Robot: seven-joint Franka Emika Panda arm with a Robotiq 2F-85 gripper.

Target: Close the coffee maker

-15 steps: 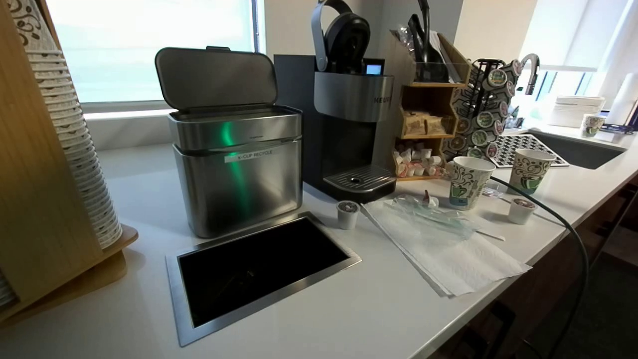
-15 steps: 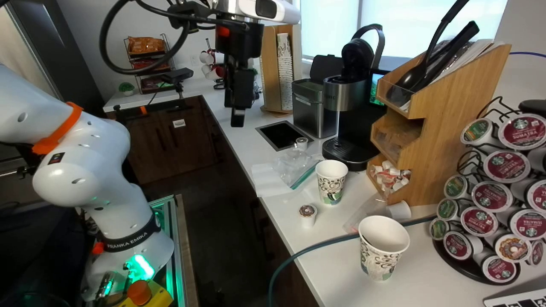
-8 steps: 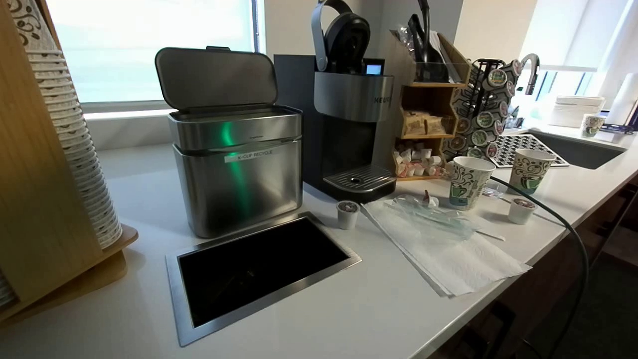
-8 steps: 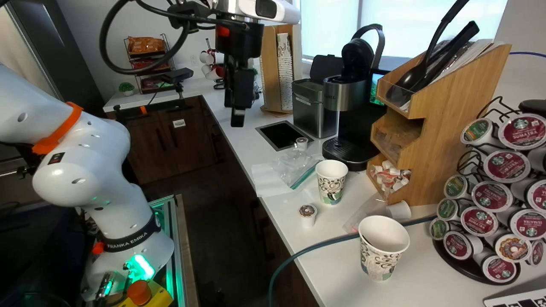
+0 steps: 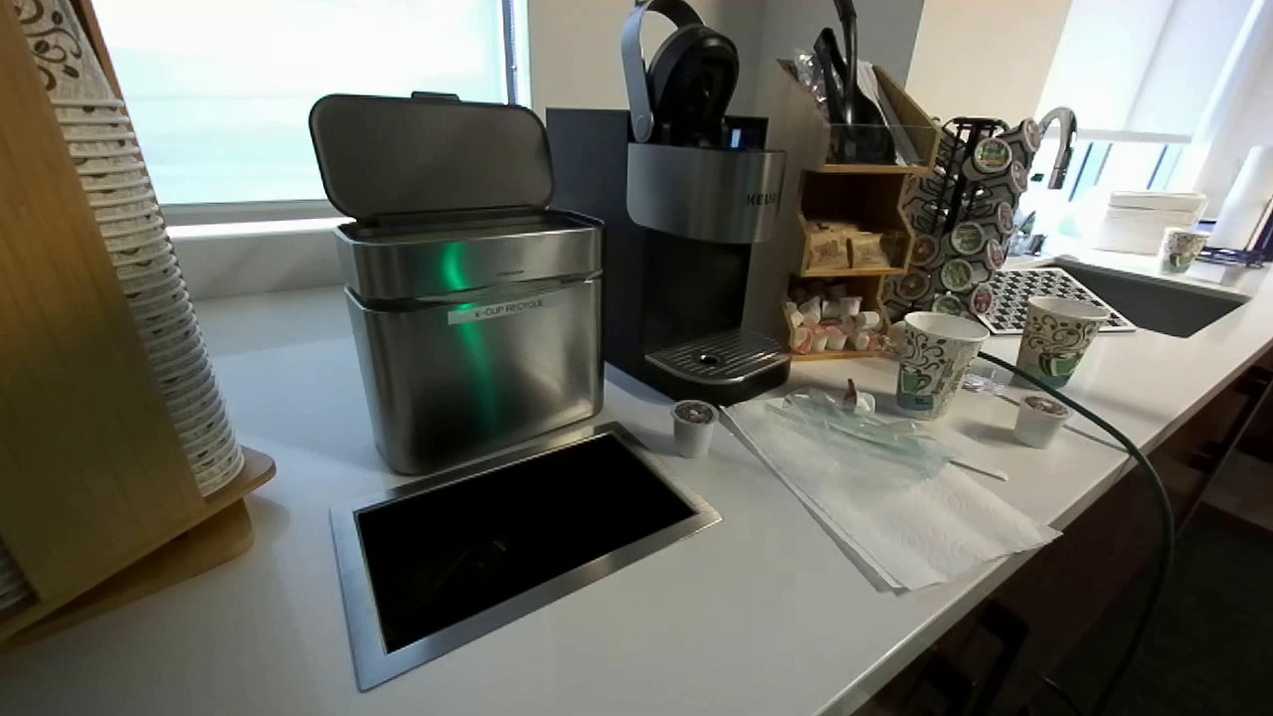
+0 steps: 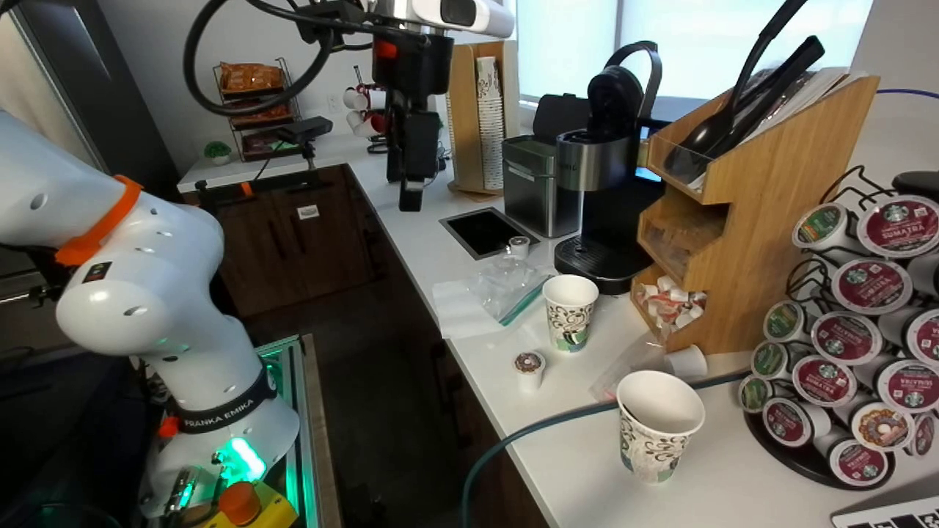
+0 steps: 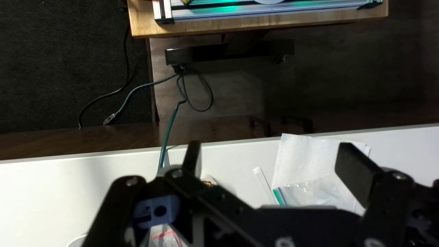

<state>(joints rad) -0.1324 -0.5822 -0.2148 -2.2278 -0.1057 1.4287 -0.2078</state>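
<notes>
The coffee maker (image 5: 706, 194) stands upright on the counter, dark with a silvery front band, and it also shows in an exterior view (image 6: 598, 165). Its hinged handle (image 5: 638, 80) is raised and its dark lid (image 5: 693, 85) is tipped up, so the top stands open in both exterior views. My gripper (image 6: 411, 202) hangs pointing down near the counter's front edge, apart from the coffee maker. In the wrist view my gripper (image 7: 273, 159) has its fingers wide apart with nothing between them. The coffee maker is out of the wrist view.
A steel canister (image 5: 477, 358) with raised lid stands beside the coffee maker, behind a counter opening (image 5: 527, 537). A wooden organizer (image 6: 792, 220) flanks its other side. Paper cups (image 6: 571, 312), a pod (image 6: 529, 370), a plastic bag (image 6: 506, 282) and a cable (image 6: 557, 422) lie in front.
My gripper has shifted slightly upward in the exterior view, and its cable loop has moved a little to the right. The coffee maker's lid and handle have not moved. Its small screen shows differently.
</notes>
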